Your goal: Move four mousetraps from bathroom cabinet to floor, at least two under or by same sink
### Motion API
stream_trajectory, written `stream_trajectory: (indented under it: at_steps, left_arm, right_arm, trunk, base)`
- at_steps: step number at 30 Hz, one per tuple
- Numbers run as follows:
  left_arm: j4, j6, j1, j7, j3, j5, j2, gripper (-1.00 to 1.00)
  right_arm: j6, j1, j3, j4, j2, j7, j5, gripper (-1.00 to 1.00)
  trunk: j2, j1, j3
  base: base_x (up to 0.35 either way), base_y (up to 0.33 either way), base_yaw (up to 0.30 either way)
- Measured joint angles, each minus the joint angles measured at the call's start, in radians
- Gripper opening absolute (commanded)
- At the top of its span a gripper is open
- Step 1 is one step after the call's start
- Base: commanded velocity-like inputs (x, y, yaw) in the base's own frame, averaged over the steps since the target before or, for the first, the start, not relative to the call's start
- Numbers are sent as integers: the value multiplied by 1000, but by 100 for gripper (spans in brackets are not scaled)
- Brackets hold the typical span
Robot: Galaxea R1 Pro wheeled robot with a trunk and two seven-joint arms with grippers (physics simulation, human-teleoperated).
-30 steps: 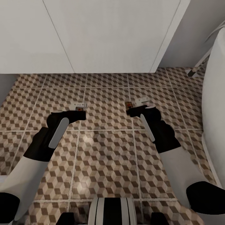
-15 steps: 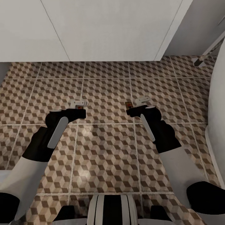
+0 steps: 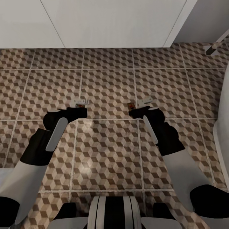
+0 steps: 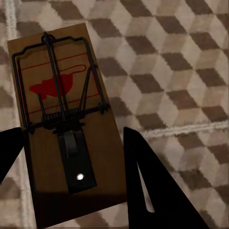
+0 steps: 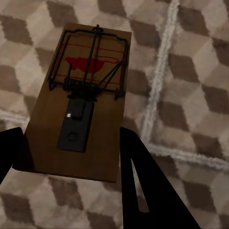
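**Tan boards in both hands, tile below**

Tan wood on both sides — the left end effector (image 4: 71,157) has its dark fingers pressed against the two long edges of a mousetrap (image 4: 62,119), pinching it, red mouse mark and wire spring facing up. The right end effector (image 5: 71,157) does the same with a second mousetrap (image 5: 86,100), gripped across its near end, board tipped a little over the grout line.

From the head camera, both arms reach forward and down over the bathroom floor (image 3: 108,149), with the left end effector (image 3: 81,106) and right end effector (image 3: 135,108) level with each other and well apart. Each trap pokes out as a small sliver at the fingertips, and I can't tell from here how far above the cube-patterned tiles they hang. A white panel (image 3: 108,22) runs across the far edge of the tiles; whether that is the vanity under the sink, I cannot tell.

Progress, as I judge it: two traps are out of the cabinet and in hand — neither yet set down. Lowering and releasing come next, near the sink, and I'd guess the other two remain to fetch.
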Motion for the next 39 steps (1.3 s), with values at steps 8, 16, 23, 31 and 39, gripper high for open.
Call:
stream_trajectory:
  at_steps: [8, 16, 23, 31, 39]
  left_arm:
    - [-26, 22, 0, 0, 1, 0, 1, -100]
    - [-31, 20, 0, 0, 4, 0, 15, -100]
    - [-30, 12, 0, 2, 4, 0, 12, -100]
    - [-18, 14, -10, 8, 5, -31, -62, -100]
    - [92, 15, -82, 12, 6, -365, -210, -100]
  right_arm:
    - [76, 0, 1, -76, 0, 0, 0, -100]
    - [83, 0, 2, -173, -18, -2, 3, -100]
    - [77, 0, -1, -210, -47, 1, 0, -100]
    - [58, -22, -1, -209, 3, -10, 149, -100]
    - [11, -131, -1, -71, 107, 5, 355, -100]
  trunk:
    - [-1, 2, -13]
    - [-1, 2, -13]
    - [-1, 2, -13]
    - [-1, 2, -13]
    - [-1, 2, -13]
  base:
    - [0, 0, 0]
    - [0, 0, 0]
    - [0, 0, 0]
    - [0, 0, 0]
    - [0, 0, 0]
